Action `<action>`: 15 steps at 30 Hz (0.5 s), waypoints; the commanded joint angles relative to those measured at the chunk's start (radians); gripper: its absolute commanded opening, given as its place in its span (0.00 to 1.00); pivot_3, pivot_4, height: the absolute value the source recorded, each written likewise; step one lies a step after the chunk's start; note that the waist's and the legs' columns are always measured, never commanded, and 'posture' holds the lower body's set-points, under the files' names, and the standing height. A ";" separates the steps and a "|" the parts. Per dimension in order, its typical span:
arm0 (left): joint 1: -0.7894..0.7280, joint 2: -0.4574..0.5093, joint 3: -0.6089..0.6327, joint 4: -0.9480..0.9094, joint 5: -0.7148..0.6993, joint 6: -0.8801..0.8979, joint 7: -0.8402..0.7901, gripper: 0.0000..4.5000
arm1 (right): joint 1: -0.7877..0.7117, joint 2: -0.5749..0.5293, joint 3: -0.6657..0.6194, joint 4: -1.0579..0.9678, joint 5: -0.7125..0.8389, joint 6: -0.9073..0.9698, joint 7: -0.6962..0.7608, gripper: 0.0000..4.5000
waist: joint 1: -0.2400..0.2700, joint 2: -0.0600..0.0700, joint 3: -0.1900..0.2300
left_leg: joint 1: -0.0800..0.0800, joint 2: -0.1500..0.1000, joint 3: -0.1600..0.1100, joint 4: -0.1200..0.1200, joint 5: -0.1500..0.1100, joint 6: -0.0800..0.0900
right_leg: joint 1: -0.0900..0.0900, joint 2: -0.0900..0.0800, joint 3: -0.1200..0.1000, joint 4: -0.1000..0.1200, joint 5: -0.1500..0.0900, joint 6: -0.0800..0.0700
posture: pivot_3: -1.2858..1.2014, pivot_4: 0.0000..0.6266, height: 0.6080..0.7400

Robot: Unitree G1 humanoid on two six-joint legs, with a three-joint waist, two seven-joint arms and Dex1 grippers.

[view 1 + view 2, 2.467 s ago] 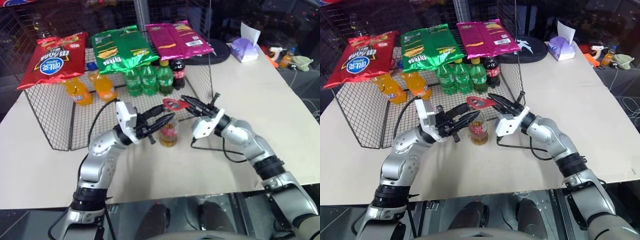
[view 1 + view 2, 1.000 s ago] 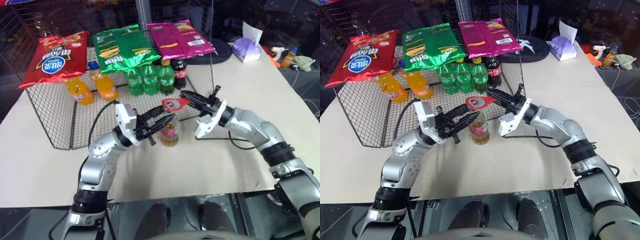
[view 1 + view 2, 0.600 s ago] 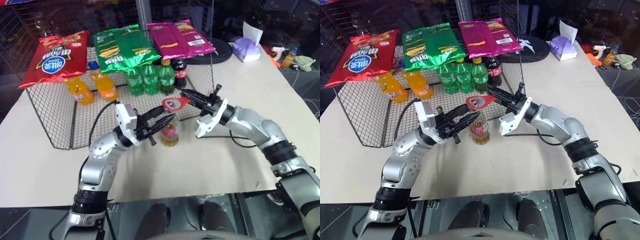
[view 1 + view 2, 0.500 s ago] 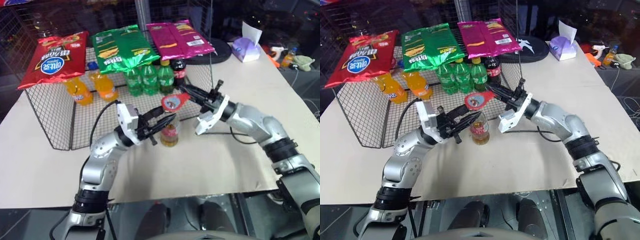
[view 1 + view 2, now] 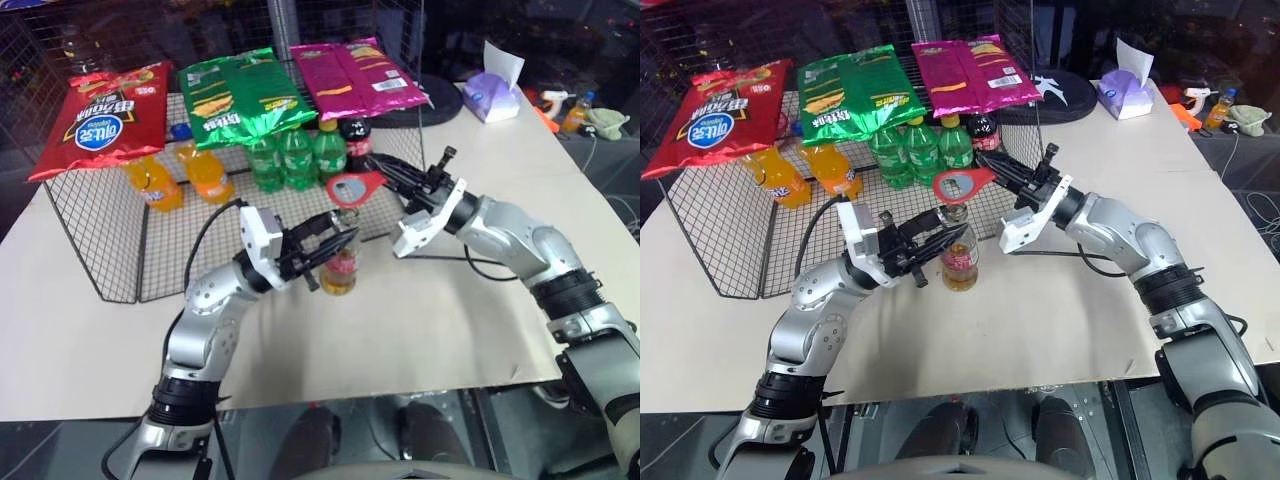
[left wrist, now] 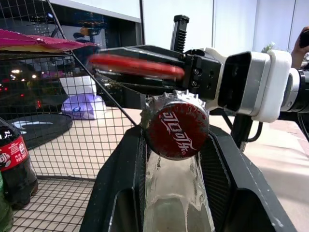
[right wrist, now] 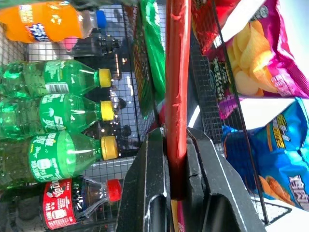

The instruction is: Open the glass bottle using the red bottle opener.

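Left fingers (image 5: 322, 243) clamping glass bottle (image 5: 340, 266), right fingers (image 5: 1002, 175) pinching red bottle opener (image 5: 962, 183) above cap

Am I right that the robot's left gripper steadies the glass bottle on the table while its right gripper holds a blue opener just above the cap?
Not quite: the opener is red, not blue, as the right eye view shows. The rest holds: the left gripper clasps the glass bottle by its neck on the table, and the right gripper holds the opener just above the cap.
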 commanded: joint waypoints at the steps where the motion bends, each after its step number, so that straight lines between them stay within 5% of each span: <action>1: 0.032 0.001 -0.018 0.035 0.038 0.030 0.015 0.26 | 0.005 0.004 -0.047 -0.018 0.066 0.010 -0.011 0.00 | 0.000 0.000 0.000 | 0.000 0.000 0.000 0.000 0.000 0.000 | 0.000 0.000 0.000 0.000 0.000 0.000 | 0.52 0.24 1.00; 15: 0.059 -0.001 0.007 0.013 0.043 0.021 0.066 0.26 | 0.089 0.082 -0.098 -0.027 0.285 0.108 0.068 0.00 | -0.001 0.000 0.000 | 0.000 0.001 0.000 -0.001 0.000 0.000 | 0.000 0.000 0.000 0.000 0.000 0.000 | 0.52 0.24 1.00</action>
